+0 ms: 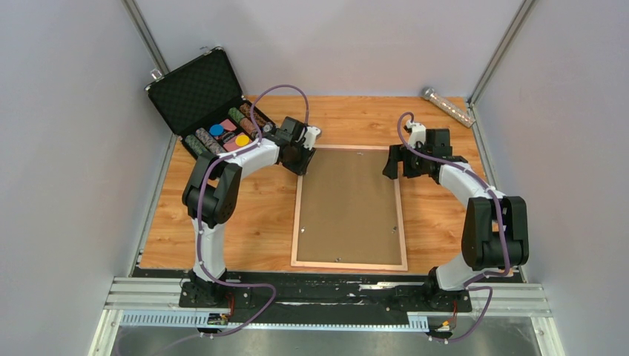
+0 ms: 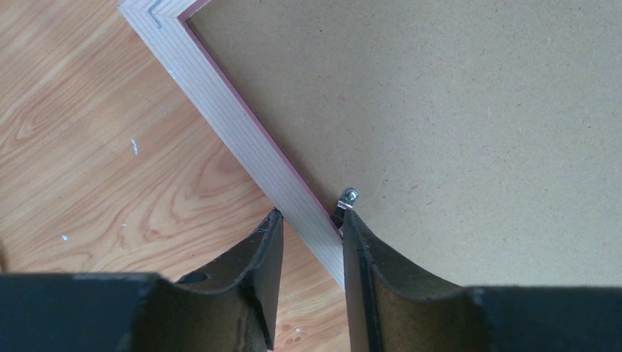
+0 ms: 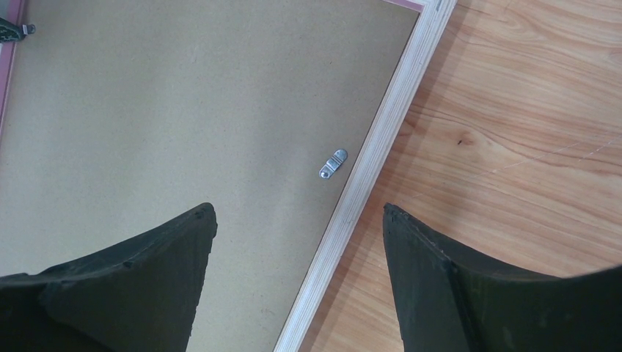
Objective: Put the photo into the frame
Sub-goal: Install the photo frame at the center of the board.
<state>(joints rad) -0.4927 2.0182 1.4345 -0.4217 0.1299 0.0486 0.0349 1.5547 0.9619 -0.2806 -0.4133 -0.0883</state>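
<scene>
The frame (image 1: 297, 215) lies face down mid-table, light wood rails up, with a plain brown backing board (image 1: 348, 204) filling it. The photo is hidden. My left gripper (image 1: 300, 159) is at the frame's far left corner. In the left wrist view its jaws (image 2: 311, 214) stand narrowly apart astride the rail (image 2: 220, 103), one fingertip (image 2: 350, 220) against a small metal clip (image 2: 348, 196). My right gripper (image 1: 393, 165) hovers over the far right rail (image 3: 381, 139), jaws (image 3: 298, 213) wide open and empty, near another clip (image 3: 334, 163).
An open black foam-lined case (image 1: 200, 96) with coloured pieces stands at the back left, just behind the left arm. A metal tube (image 1: 447, 106) lies at the back right corner. Grey walls close in the table on three sides.
</scene>
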